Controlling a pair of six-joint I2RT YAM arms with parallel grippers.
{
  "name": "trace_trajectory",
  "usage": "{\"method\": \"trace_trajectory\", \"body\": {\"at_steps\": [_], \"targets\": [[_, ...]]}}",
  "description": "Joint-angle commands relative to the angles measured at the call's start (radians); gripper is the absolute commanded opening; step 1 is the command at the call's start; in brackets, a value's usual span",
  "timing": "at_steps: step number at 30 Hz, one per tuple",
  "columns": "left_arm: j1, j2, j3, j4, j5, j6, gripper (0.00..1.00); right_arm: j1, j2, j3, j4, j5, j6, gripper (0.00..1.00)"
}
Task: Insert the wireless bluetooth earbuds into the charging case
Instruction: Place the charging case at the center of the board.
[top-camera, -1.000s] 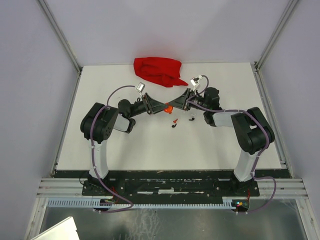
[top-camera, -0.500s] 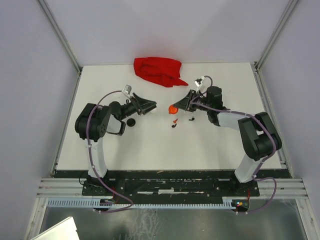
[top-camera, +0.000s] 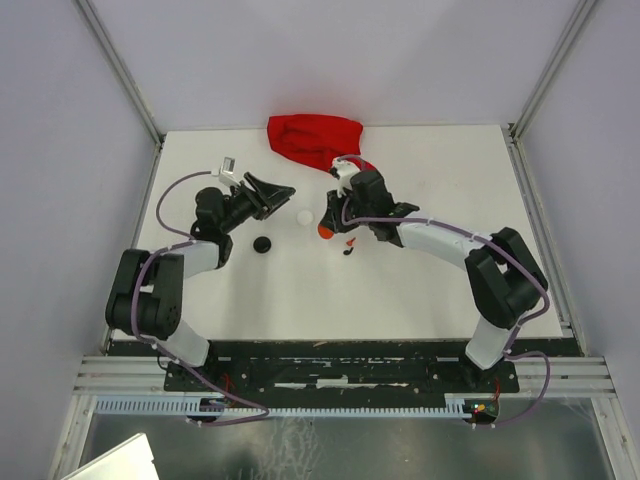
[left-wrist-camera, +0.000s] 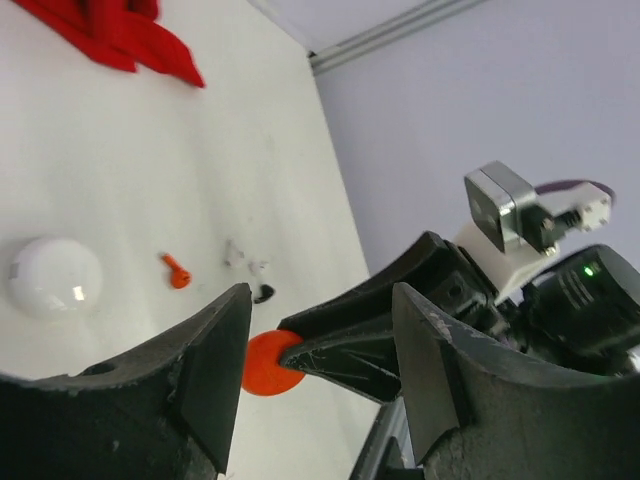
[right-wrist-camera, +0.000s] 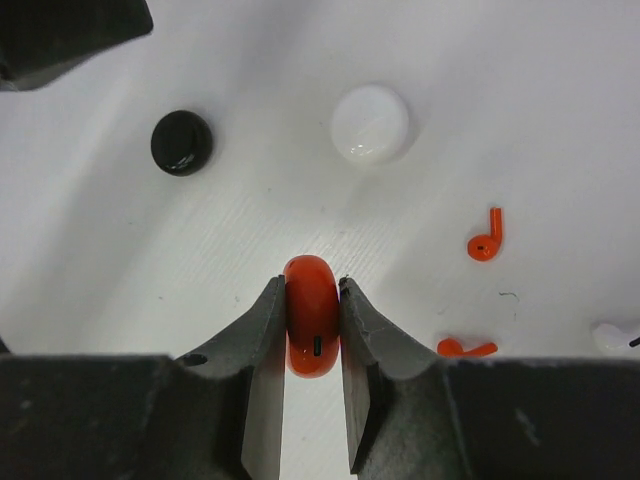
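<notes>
Right now the right gripper (right-wrist-camera: 311, 292) has both fingers pinched on the orange-red case (right-wrist-camera: 312, 335), holding it on edge well above the table (right-wrist-camera: 250, 230). The left gripper (left-wrist-camera: 318, 310) hangs close by, fingers spread, with nothing between them. None of the buds is in a case. Two red earbuds (right-wrist-camera: 486, 240) lie on the table just beside the held case, with a white earbud (right-wrist-camera: 615, 335) and a black earbud (left-wrist-camera: 263, 293) near them. The white case (right-wrist-camera: 371, 124) and black case (right-wrist-camera: 182, 142) sit a little further off. To my eye the held case looks closed and stands edge-on, so nothing can go in yet. It wants laying flat near the red pair, with one arm steadying it while the other lifts the lid. That should be done gently, since a smooth round disc could squirt out of a pinch.
</notes>
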Motion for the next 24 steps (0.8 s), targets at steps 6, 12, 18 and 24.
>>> {"method": "trace_trajectory", "body": {"at_steps": [6, 12, 18, 24], "targets": [[0.103, -0.258, -0.024, -0.454, -0.239, 0.198, 0.67, 0.205, 0.176, 0.233, -0.222, 0.467, -0.243, 0.09], [0.156, -0.412, -0.053, -0.572, -0.352, 0.234, 0.69, 0.308, 0.307, 0.361, -0.294, 0.747, -0.321, 0.08], [0.198, -0.499, -0.067, -0.651, -0.422, 0.254, 0.7, 0.38, 0.415, 0.462, -0.332, 0.957, -0.388, 0.08], [0.239, -0.529, -0.081, -0.665, -0.42, 0.252, 0.71, 0.431, 0.497, 0.532, -0.358, 1.053, -0.435, 0.11]]}}
